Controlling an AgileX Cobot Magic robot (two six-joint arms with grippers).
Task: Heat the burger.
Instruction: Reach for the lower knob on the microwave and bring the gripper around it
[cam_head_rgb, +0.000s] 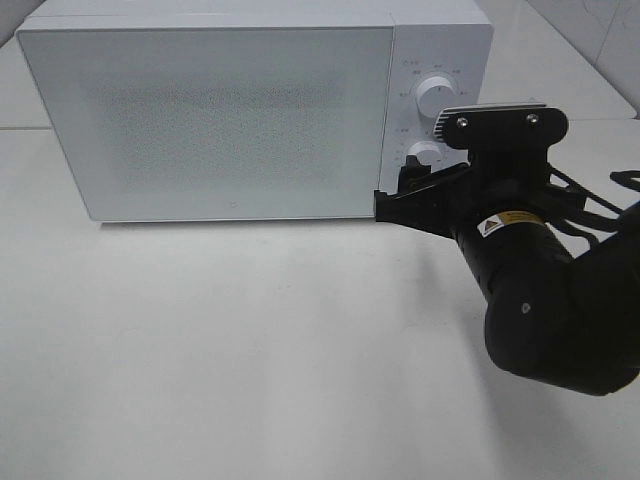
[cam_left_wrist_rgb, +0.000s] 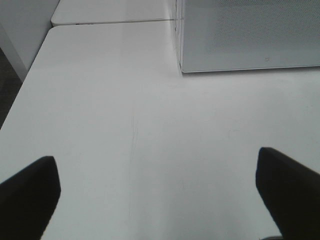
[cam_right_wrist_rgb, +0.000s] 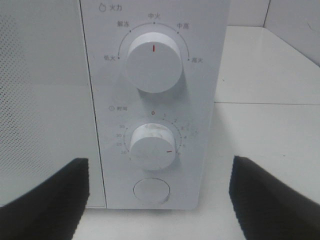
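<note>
The burger is out of view in every frame. A white microwave (cam_head_rgb: 210, 120) stands at the back of the table with its frosted door shut. My right gripper (cam_head_rgb: 408, 190) hovers just in front of the microwave's control panel, open, with nothing between its fingers. In the right wrist view the right gripper (cam_right_wrist_rgb: 160, 200) faces the timer knob (cam_right_wrist_rgb: 152, 146), whose red mark sits off zero, with the power knob (cam_right_wrist_rgb: 152, 61) above it and the round door button (cam_right_wrist_rgb: 151, 190) below. My left gripper (cam_left_wrist_rgb: 157, 192) is open over bare table, in front of the microwave's left corner (cam_left_wrist_rgb: 250, 35).
The white table (cam_head_rgb: 250, 350) spreads in front of the microwave. A seam to a second tabletop (cam_left_wrist_rgb: 110, 12) runs behind it. The table's left edge (cam_left_wrist_rgb: 20, 95) drops to a dark floor.
</note>
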